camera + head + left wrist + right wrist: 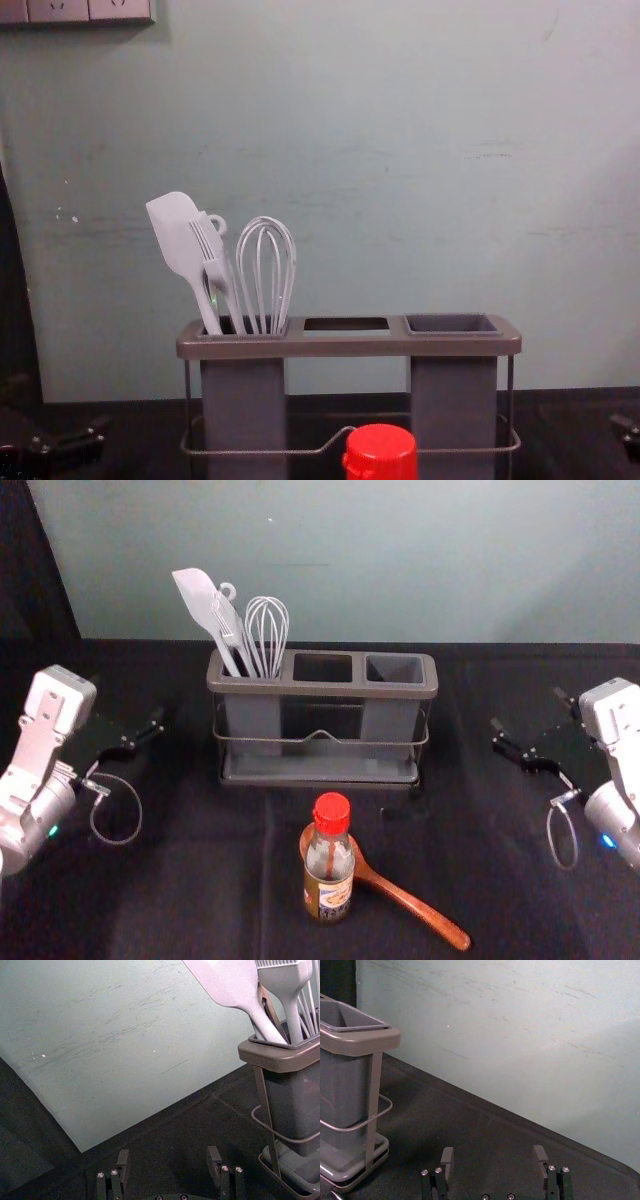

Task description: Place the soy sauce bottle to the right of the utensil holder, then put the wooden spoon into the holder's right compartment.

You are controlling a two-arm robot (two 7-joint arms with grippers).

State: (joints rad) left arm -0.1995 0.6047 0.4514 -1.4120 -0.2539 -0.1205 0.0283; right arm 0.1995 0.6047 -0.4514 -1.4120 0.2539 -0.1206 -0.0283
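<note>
Soy sauce bottle point(328, 898), clear-walled and red-capped, stands upright on the near side of the holder point(330, 689); behind it we spot the glossy wooden spoon point(418, 907), slanting near-right. Left gripper point(127, 702) and right gripper point(528, 710) flank the holder, fingers wide.

A red cap point(381, 453) sits before the utensil holder point(350, 346), its left compartment point(243, 400) holding a spatula point(177, 236) and whisk point(259, 275).

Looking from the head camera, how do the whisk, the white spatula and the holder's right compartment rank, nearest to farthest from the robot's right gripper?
1. Right compartment, on the gripper's side.
2. Whisk, in the left compartment.
3. White spatula, leaning out leftmost.
</note>
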